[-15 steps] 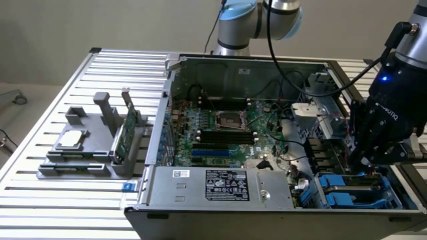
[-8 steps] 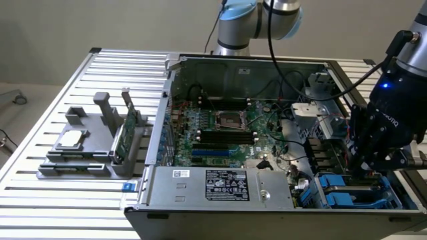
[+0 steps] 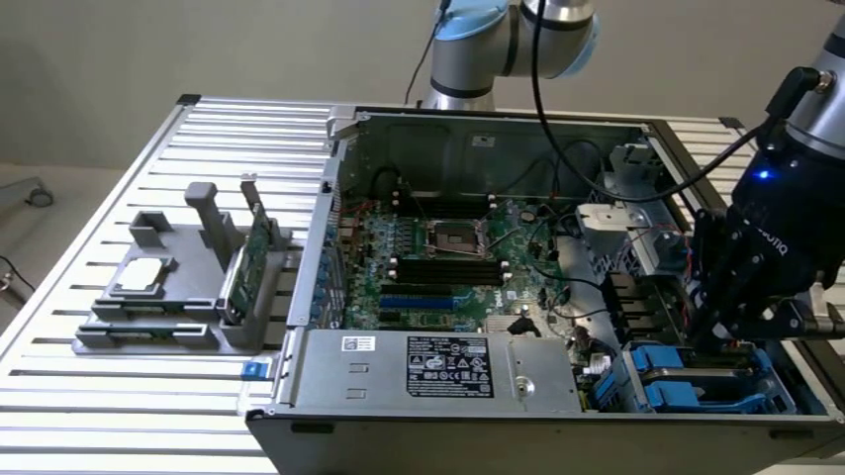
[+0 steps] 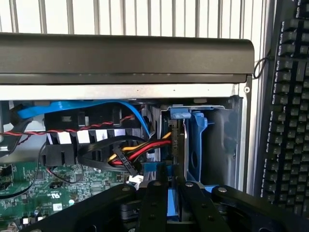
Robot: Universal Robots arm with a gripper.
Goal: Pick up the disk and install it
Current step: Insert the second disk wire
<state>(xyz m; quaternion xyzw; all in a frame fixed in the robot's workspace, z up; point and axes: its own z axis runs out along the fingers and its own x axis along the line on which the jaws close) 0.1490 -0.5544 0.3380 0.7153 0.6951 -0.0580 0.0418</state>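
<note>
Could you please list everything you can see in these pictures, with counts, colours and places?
Computer case: one, grey metal, open, on the slatted table.
Table: one, silver aluminium slats.
Motherboard: one, green, inside the case.
Power supply: one, grey with a black label, at the case's near edge.
Disk: one, in a blue carrier, upright in the drive bay at the case's corner, between the claw's fingers.
Cables: several, red, yellow, black and blue, beside the bay.
Fixture: one, grey, on the table at the exterior view's left, holding a green card and a small silver chip.
Keyboard: one, black, beside the case.
Arm: one, grey and light blue.
Claw: one, black, shut on the disk.
</note>
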